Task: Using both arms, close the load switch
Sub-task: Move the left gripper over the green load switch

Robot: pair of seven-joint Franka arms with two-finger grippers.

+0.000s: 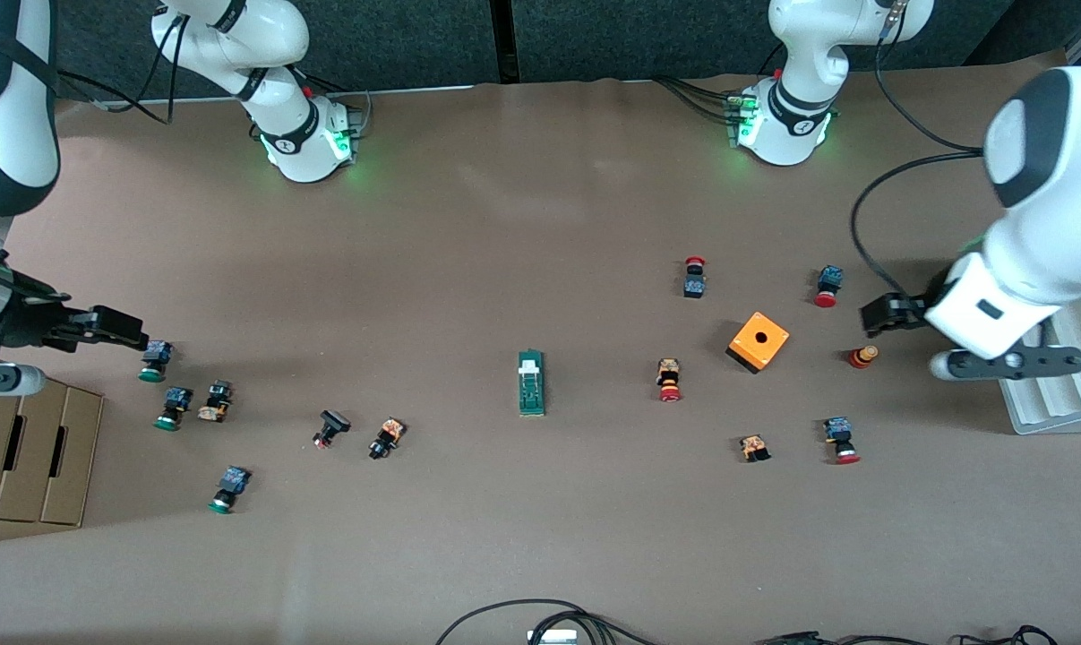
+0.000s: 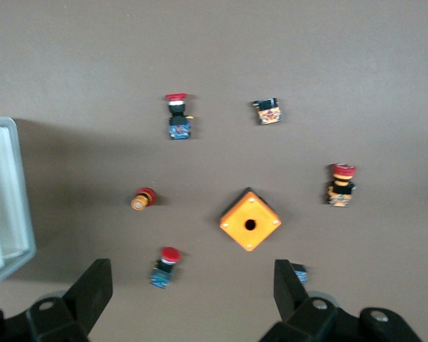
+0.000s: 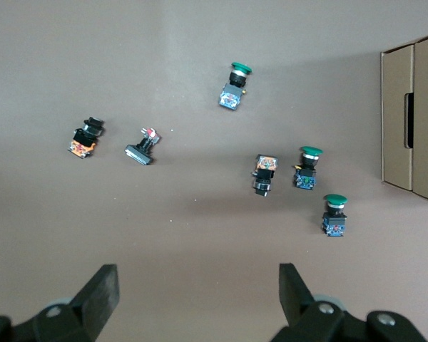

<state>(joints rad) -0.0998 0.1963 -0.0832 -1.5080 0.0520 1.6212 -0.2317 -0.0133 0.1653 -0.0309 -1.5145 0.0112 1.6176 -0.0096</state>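
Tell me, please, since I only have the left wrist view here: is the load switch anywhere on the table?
Observer: Yes. The load switch lies flat near the middle of the table, between the two clusters of push buttons; your view stops short of it.
Operator: Thank you. Which part on my screen is closest to it?
Observer: The red-capped button with the orange body, which sits between the switch and the orange cube.
Operator: And where is the right gripper?
Observer: The right gripper is open, up over the green-capped buttons at the right arm's end, beside the cardboard box.
Operator: Is my own gripper clear?
Observer: The left gripper is open and holds nothing.
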